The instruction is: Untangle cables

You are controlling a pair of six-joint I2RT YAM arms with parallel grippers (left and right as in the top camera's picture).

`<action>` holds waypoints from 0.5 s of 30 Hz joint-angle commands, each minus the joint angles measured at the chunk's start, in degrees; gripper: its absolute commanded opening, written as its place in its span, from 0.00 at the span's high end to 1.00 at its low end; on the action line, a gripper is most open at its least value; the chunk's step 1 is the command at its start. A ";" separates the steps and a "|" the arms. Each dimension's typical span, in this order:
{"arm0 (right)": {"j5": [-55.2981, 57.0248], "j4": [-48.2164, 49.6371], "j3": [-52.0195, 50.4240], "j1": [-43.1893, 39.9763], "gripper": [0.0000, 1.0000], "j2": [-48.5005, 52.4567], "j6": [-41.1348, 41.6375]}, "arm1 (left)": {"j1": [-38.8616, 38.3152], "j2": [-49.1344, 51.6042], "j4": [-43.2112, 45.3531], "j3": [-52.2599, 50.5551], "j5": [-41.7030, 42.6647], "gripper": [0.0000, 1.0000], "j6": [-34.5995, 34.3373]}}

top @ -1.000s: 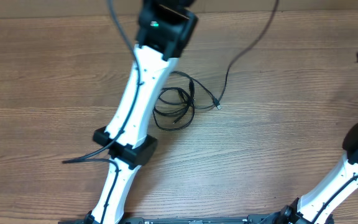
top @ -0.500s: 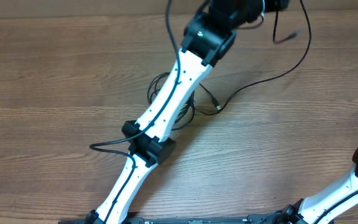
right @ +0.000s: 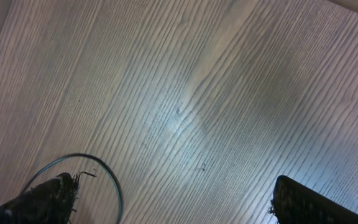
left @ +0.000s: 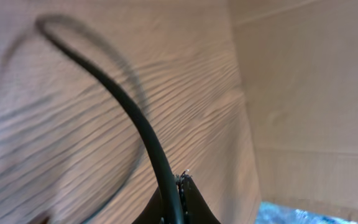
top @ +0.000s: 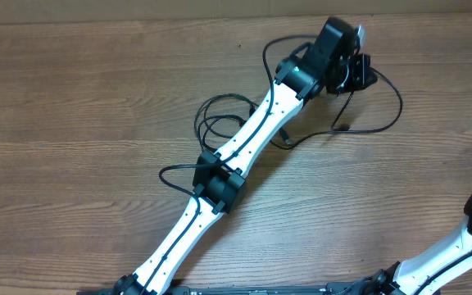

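Toward the far side of the wood-grained surface [top: 72, 98], the left end effector [top: 357, 74] is clamped tight on one thin, smooth black cable [left: 135, 117], which arcs away in a long curve. More cables [top: 211, 121] lie in loose round loops beside the white arm [top: 256, 135]. The right end effector [right: 176, 202] gapes wide, holding nothing.

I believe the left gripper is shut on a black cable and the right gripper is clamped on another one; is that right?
Not quite: the right gripper stands open and holds nothing, as the right wrist view shows. The left gripper is indeed shut on a black cable.
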 commanded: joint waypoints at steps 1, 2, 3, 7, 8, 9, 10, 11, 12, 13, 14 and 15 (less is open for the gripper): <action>-0.31 0.33 0.20 0.20 0.00 -1.44 -0.28 | -0.20 1.64 0.44 0.17 6.51 0.96 0.68; -0.31 0.33 0.20 0.20 0.00 -1.44 -0.28 | -0.20 1.64 0.46 0.17 6.34 0.96 0.70; -0.31 0.33 0.20 0.20 0.00 -1.44 -0.28 | -0.13 1.62 0.79 0.20 6.23 0.95 0.70; -0.31 0.37 0.20 0.20 0.00 -1.44 -0.28 | -0.07 1.60 2.12 0.20 6.12 0.00 0.68; -0.31 0.37 0.20 0.20 0.00 -1.44 -0.28 | -0.02 1.60 2.10 0.20 6.12 0.00 0.70; -0.31 0.37 0.20 0.20 0.00 -1.44 -0.28 | 0.04 1.60 2.10 0.20 6.10 0.00 0.70; -0.31 0.37 0.20 0.20 0.00 -1.44 -0.28 | 0.22 1.60 2.12 0.20 6.08 0.00 0.98; -0.31 0.37 0.20 0.20 0.00 -1.44 -0.28 | 0.42 1.60 2.12 0.20 6.05 0.00 1.40; -0.31 0.37 0.20 0.20 0.00 -1.44 -0.28 | 0.79 1.53 2.14 0.26 6.01 0.00 2.71; -0.33 0.37 0.20 0.20 0.00 -1.44 -0.28 | 1.22 1.38 2.12 0.31 5.64 0.00 3.98; -0.33 0.37 0.20 0.20 0.00 -1.44 -0.28 | 1.92 1.01 2.05 0.33 5.05 0.00 5.55; -0.35 0.35 0.20 0.20 0.00 -1.44 -0.28 | 2.91 0.35 1.77 0.35 4.09 0.00 6.91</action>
